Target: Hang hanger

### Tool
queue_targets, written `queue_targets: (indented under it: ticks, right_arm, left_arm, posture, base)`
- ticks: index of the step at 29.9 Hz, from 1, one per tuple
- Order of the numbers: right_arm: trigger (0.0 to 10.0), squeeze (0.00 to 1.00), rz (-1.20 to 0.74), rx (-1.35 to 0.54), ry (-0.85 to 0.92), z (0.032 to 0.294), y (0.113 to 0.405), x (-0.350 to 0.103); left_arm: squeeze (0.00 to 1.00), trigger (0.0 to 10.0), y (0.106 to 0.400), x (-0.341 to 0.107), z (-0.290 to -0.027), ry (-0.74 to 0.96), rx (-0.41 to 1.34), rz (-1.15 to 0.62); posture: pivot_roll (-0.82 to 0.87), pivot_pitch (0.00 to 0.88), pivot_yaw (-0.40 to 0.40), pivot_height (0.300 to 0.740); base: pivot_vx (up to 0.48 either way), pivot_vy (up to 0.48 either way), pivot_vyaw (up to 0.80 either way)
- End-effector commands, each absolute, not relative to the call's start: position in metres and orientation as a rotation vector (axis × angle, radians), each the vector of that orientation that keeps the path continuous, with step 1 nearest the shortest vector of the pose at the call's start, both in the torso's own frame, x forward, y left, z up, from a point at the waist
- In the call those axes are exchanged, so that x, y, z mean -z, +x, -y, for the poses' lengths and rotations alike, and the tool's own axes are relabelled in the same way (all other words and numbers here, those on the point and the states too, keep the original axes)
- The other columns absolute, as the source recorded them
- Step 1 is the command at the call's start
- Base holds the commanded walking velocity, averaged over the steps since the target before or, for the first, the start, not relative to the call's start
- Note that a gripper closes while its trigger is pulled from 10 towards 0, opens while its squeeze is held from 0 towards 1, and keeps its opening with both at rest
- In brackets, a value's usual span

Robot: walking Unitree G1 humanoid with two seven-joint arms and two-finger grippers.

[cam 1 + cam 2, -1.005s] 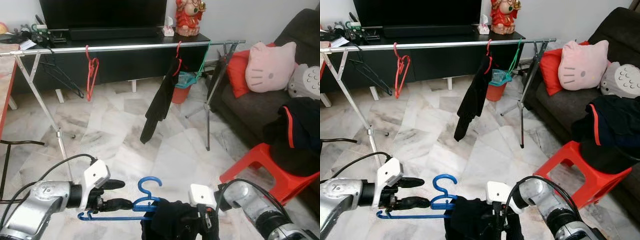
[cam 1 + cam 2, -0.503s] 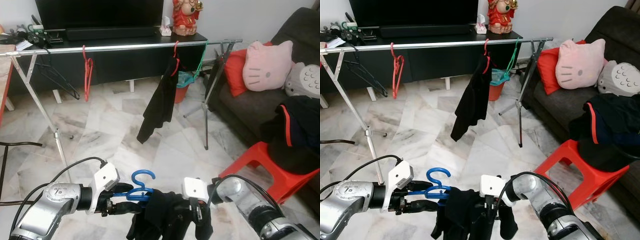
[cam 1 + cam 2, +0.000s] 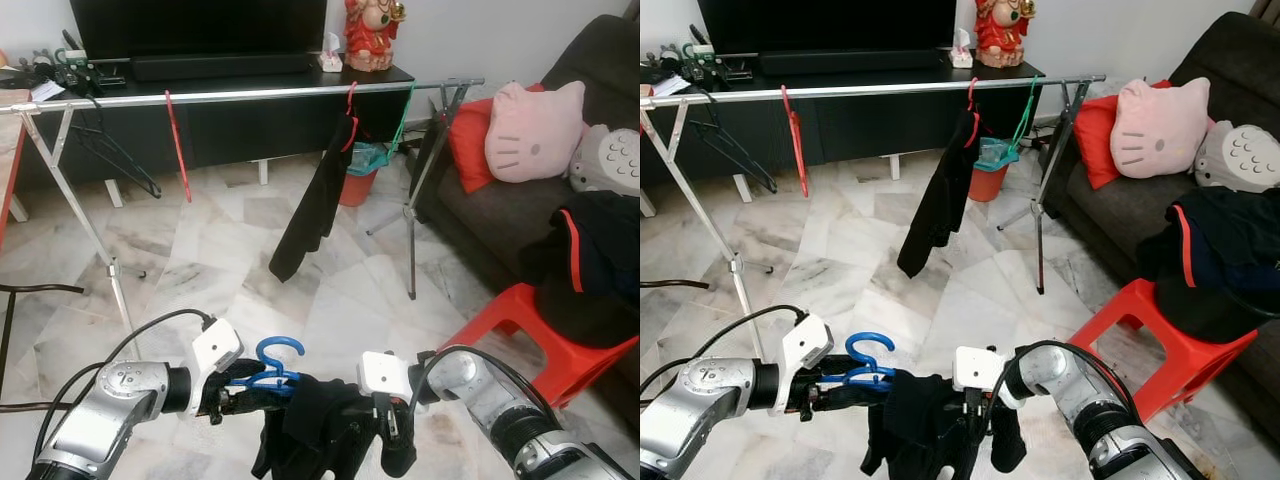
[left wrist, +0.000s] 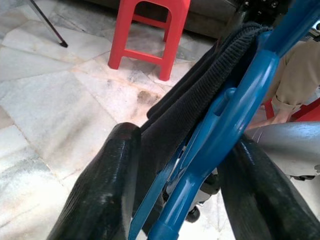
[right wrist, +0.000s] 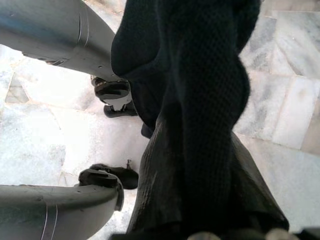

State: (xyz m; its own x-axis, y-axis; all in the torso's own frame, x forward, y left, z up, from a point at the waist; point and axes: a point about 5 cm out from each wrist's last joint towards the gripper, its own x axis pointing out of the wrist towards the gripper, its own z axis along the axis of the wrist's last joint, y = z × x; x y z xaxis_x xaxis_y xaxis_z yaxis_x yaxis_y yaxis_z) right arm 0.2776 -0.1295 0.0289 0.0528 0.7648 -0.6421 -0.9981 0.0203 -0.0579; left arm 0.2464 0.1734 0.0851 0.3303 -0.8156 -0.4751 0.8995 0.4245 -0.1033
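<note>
L tool (image 3: 243,385) open around blue hanger (image 3: 272,364), floor (image 3: 330,300) ahead open.

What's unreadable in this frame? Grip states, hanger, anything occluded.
- Right gripper: head views, fingers buried in the black garment; open or shut unclear.
- Blue hanger: head views, bar and right shoulder covered by the garment.
- Right wrist view: garment blocks the fingertips.
- Left gripper: wrist view, finger bases cut off by the frame's edge.

Near centre: blue hanger (image 3: 865,362) carrying black garment (image 3: 925,425), left gripper (image 3: 845,382) open around hanger, right gripper (image 3: 975,430) at garment. Far: clothes rail (image 3: 890,89). Right: red stool (image 3: 1150,340).
</note>
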Motion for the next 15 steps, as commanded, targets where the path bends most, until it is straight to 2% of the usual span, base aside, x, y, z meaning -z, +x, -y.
queue_targets:
  ticks: [1, 15]
  right_arm:
    - [0.0, 0.0, -0.469, -1.452, -0.59, 0.1306, 0.2827, -0.0356]
    - [0.0, 0.0, -0.471, -1.445, -0.595, 0.1336, 0.2829, -0.0355]
  left_arm:
    - [0.0, 0.0, 0.2494, -0.0867, -0.1748, 0.22, 1.123, -0.498]
    - [0.0, 0.0, 0.2514, -0.089, -0.1764, 0.221, 1.133, -0.493]
  posture:
    - [0.1, 0.0, -0.113, 0.74]
    - [0.1, 0.0, -0.114, 0.74]
  base:
    - [0.0, 0.0, 0.0]
    - [0.0, 0.0, 0.0]
